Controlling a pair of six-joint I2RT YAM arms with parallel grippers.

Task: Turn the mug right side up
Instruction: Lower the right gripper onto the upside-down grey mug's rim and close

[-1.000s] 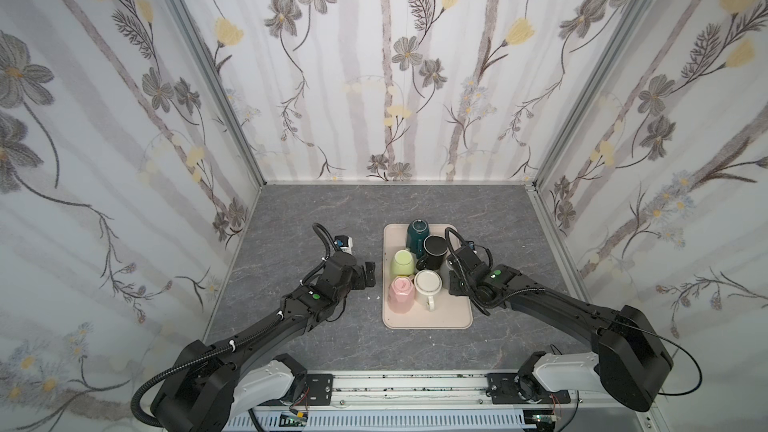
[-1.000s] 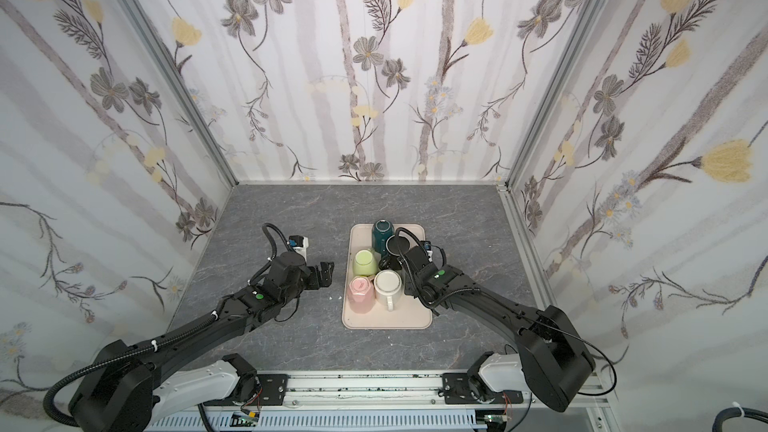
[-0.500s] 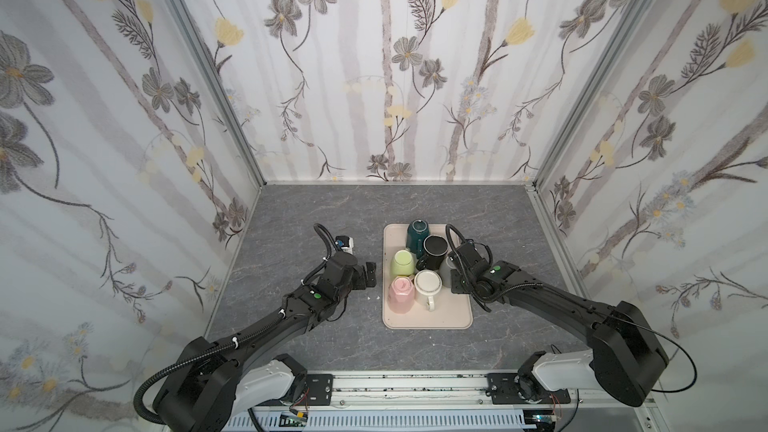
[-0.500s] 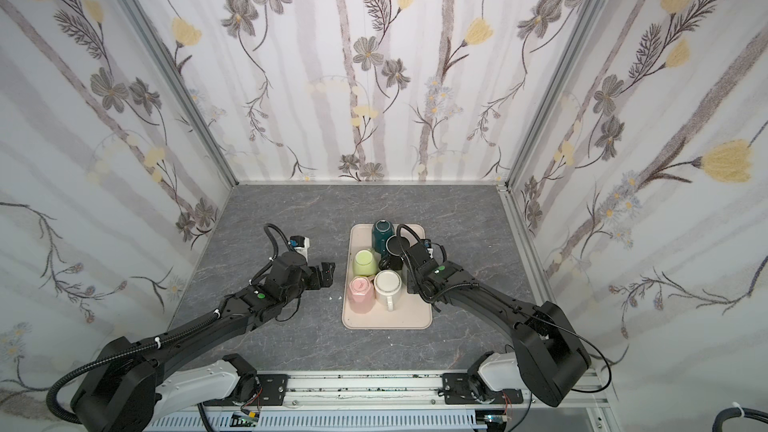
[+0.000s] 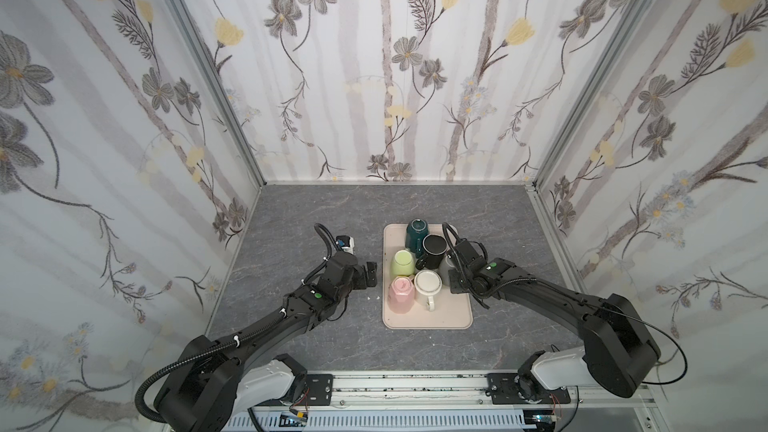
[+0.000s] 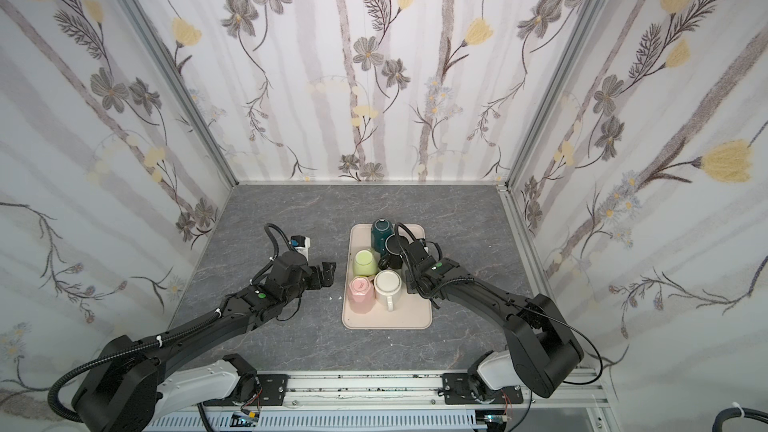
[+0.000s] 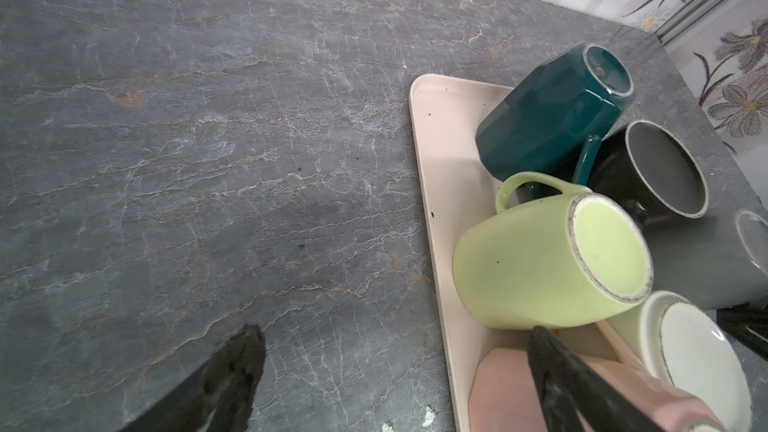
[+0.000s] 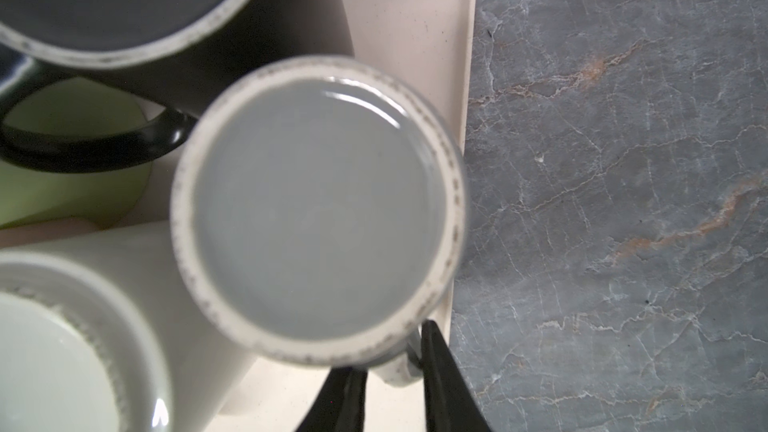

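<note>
A grey mug (image 8: 320, 209) stands upside down at the right edge of the beige tray (image 5: 428, 320), its flat base facing up. In a top view the grey mug (image 5: 444, 270) is half hidden under my right wrist. My right gripper (image 8: 395, 361) sits low beside it, one finger on each side of the mug's handle (image 8: 397, 374), shut on it. My left gripper (image 5: 370, 274) hovers open over the table by the tray's left edge. One of its fingers (image 7: 552, 367) is above the pink mug (image 7: 511, 392), holding nothing.
The tray also holds a teal mug (image 5: 417, 231), a green mug (image 5: 404, 263) and a white mug (image 5: 428, 286), all base up, and a black mug (image 5: 434, 248), also base up. They stand tightly packed. Flowered walls enclose the grey stone table (image 5: 332, 209).
My right gripper's jaws have closed in on the grey mug's handle, and the right wrist has shifted slightly at the tray. The left arm has stayed put.
</note>
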